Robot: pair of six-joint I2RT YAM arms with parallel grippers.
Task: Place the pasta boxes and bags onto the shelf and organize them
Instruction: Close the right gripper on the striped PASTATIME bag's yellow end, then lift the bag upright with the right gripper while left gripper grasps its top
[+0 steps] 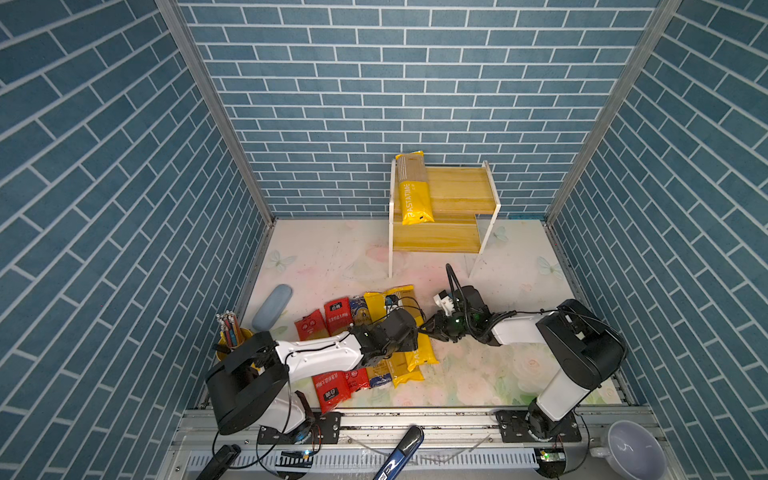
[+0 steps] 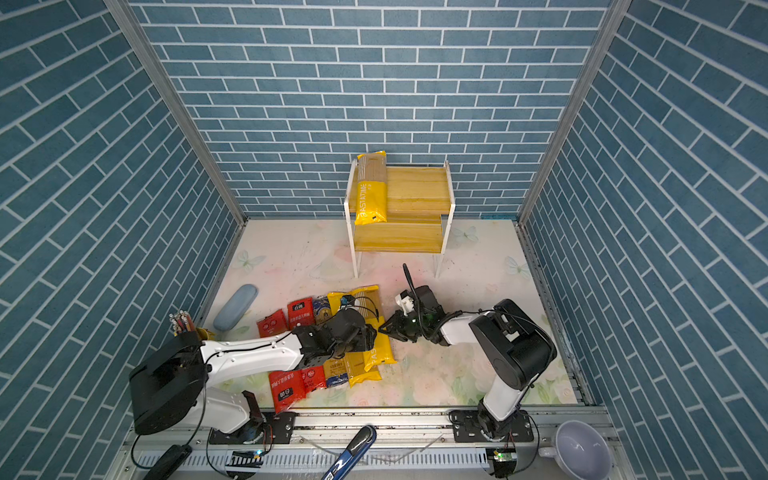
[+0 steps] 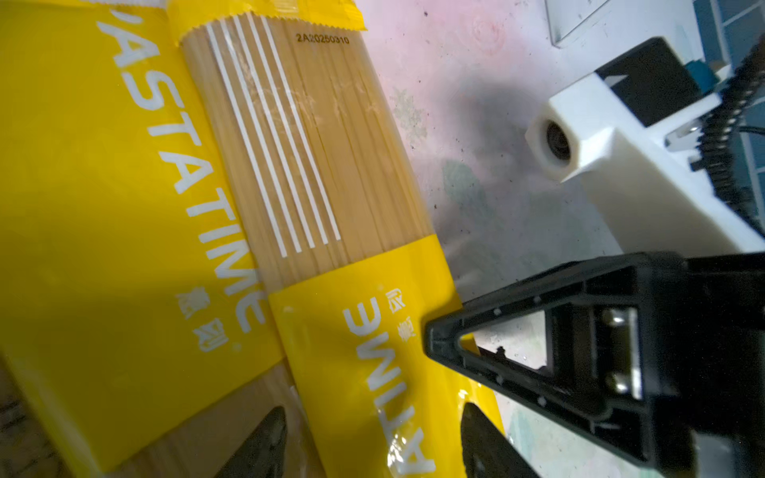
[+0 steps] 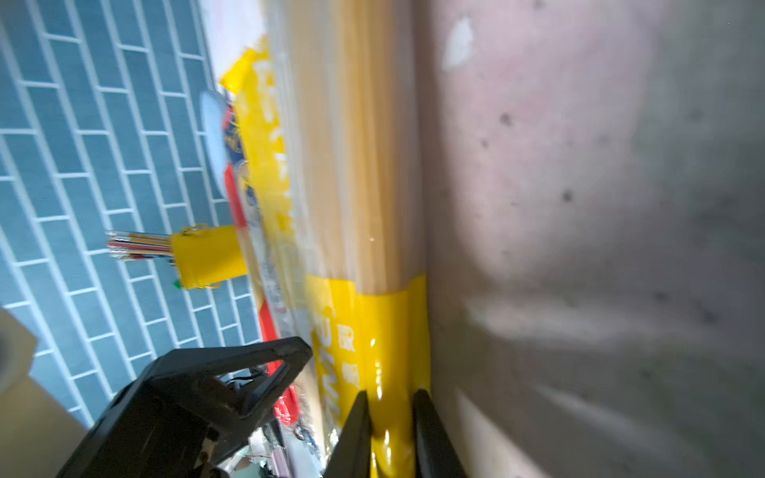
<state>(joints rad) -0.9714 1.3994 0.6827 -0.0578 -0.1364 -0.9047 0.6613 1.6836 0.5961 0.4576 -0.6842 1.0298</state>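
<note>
Right hand [image 4: 390, 399] pinched shut on rightmost yellow PASTATIME spaghetti pack [image 1: 424, 354], lower centre — left hand [image 3: 372, 418] open, straddling it.

Only a narrow strip of tabletop [image 1: 324, 257] between the pile of pasta packs [image 1: 332, 318] and the shelf [image 1: 461, 195] at 12 o'clock. On the top board a yellow PASTATIME pack [image 1: 413, 193] fills the 9 o'clock side; the rest is bare, the lower board too. It's tight at the pile's 3 o'clock edge: the right hand [image 4: 391, 403], clamped on the outer yellow pack [image 3: 323, 165], sits close against the left hand [image 3: 372, 414]. A grey-blue case [image 1: 272, 307] and pencil cup [image 1: 235, 336] crowd 9 o'clock.
</note>
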